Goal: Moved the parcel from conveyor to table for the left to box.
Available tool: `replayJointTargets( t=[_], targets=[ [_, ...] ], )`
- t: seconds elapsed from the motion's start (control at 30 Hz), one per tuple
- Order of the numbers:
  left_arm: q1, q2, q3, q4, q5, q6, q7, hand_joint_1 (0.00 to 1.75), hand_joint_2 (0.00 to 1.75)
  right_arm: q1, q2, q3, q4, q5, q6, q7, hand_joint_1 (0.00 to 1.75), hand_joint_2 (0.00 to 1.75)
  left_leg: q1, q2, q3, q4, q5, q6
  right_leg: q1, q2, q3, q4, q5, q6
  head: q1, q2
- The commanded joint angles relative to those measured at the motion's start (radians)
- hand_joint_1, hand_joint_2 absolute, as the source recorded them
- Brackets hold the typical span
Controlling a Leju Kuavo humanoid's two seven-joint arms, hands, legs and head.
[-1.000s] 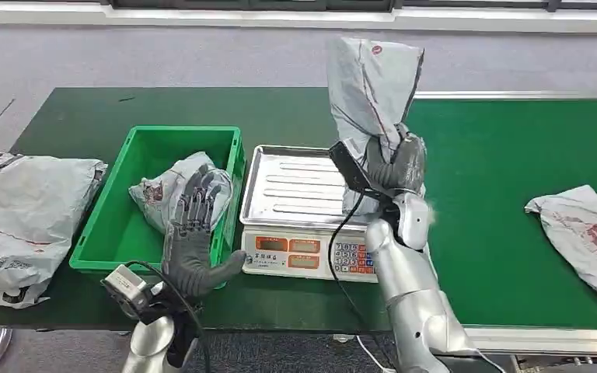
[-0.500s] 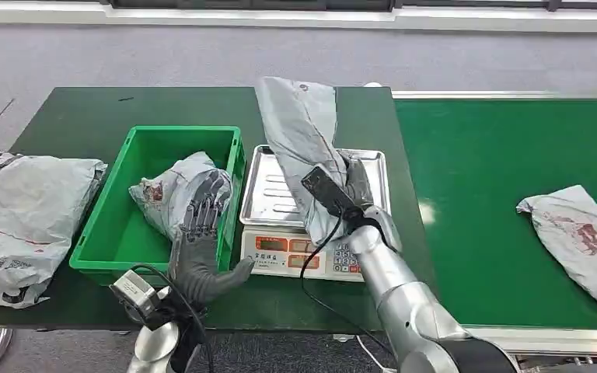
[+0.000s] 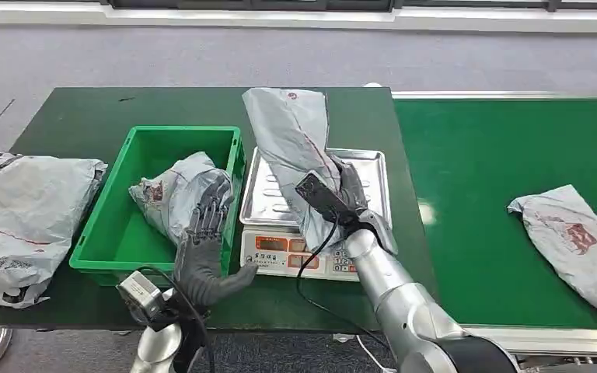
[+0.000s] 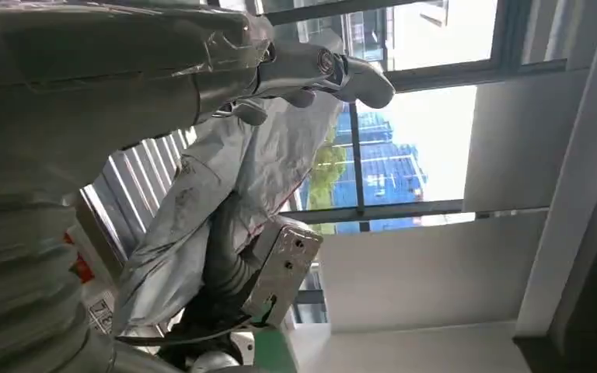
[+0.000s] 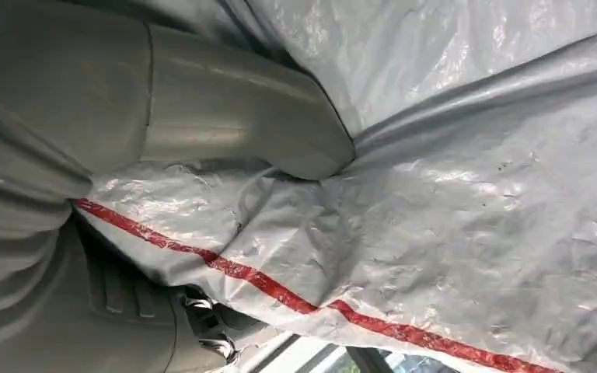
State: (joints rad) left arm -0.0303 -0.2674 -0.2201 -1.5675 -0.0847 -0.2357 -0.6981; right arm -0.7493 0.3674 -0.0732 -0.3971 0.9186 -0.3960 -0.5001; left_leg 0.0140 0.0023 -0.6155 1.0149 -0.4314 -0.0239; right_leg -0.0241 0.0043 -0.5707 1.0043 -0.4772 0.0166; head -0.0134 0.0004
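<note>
My right hand [image 3: 347, 193] grips a grey plastic parcel [image 3: 289, 140] and holds it tilted over the steel pan of the scale [image 3: 271, 200]. In the right wrist view the thumb [image 5: 233, 116] presses into the parcel's [image 5: 466, 194] crinkled film with its red stripe. My left hand [image 3: 200, 249] stands raised in front of the green bin [image 3: 116, 225], fingers spread and holding nothing. The left wrist view looks past the left hand [image 4: 124, 70] at the held parcel [image 4: 202, 210] and the right wrist. Another grey parcel [image 3: 575, 241] lies on the green conveyor [image 3: 497, 179].
A grey parcel [image 3: 172, 196] lies inside the green bin. A large grey bag [image 3: 23, 217] rests on the dark table's [image 3: 85, 109] left edge. The scale's display and keypad [image 3: 295, 252] face me. A black cable hangs from my right wrist.
My right hand has carried the parcel leftward from above the conveyor's edge and lowered it over the scale pan. The parcel on the conveyor has drifted left. My left hand has shifted slightly.
</note>
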Motion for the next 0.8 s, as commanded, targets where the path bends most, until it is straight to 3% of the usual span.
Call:
replayJointTargets(
  t=[0.03, 0.1, 0.33, 0.4, 0.47, 0.8],
  targets=[
    [0.043, 0.014, -0.070, 0.031, -0.010, 0.032, 0.000, 0.00, 1.75, -0.024, -0.024, 0.035, 0.071, 0.025, -0.073, 0.043, 0.00, 1.75, 0.000, 0.000, 0.004, -0.002, -0.001, 0.001, 0.000, -0.001, 0.004, -0.003, 0.000, -0.001, 0.000, 0.000],
    [0.047, 0.011, -0.064, 0.041, -0.010, 0.026, 0.000, 0.00, 1.75, -0.015, -0.030, 0.031, 0.067, 0.039, -0.142, 0.056, 0.00, 1.75, 0.000, -0.001, 0.004, -0.003, 0.000, 0.001, 0.000, -0.001, 0.005, -0.003, 0.000, -0.002, 0.000, 0.000],
    [0.059, 0.022, -0.073, 0.041, -0.011, 0.033, 0.000, 0.00, 1.75, 0.000, -0.034, 0.018, 0.040, 0.048, -0.217, 0.025, 0.00, 1.75, 0.000, -0.001, 0.002, -0.001, 0.000, 0.001, 0.000, -0.001, 0.002, -0.002, 0.000, -0.001, 0.000, 0.000],
    [0.063, 0.020, -0.077, 0.039, -0.013, 0.044, 0.000, 0.00, 1.75, 0.006, -0.037, 0.043, 0.024, 0.103, -0.302, 0.055, 0.00, 1.75, 0.000, -0.001, 0.004, -0.002, 0.000, 0.001, 0.000, -0.001, 0.004, -0.003, 0.000, -0.002, 0.000, 0.000],
    [0.063, 0.024, -0.082, 0.040, -0.011, 0.053, 0.000, 0.00, 1.75, 0.055, -0.031, 0.013, -0.107, 0.208, -0.302, 0.098, 0.00, 1.75, 0.000, -0.001, 0.003, -0.002, 0.000, 0.001, 0.000, -0.002, 0.003, -0.003, 0.000, -0.002, 0.000, 0.000],
    [0.058, 0.023, -0.082, 0.043, -0.008, 0.061, 0.000, 0.00, 1.75, 0.095, -0.018, -0.032, -0.219, 0.256, -0.302, 0.076, 0.00, 1.75, 0.000, -0.001, 0.002, -0.001, 0.000, 0.001, 0.000, -0.002, 0.001, -0.001, 0.000, -0.001, 0.000, 0.000]
  ],
)
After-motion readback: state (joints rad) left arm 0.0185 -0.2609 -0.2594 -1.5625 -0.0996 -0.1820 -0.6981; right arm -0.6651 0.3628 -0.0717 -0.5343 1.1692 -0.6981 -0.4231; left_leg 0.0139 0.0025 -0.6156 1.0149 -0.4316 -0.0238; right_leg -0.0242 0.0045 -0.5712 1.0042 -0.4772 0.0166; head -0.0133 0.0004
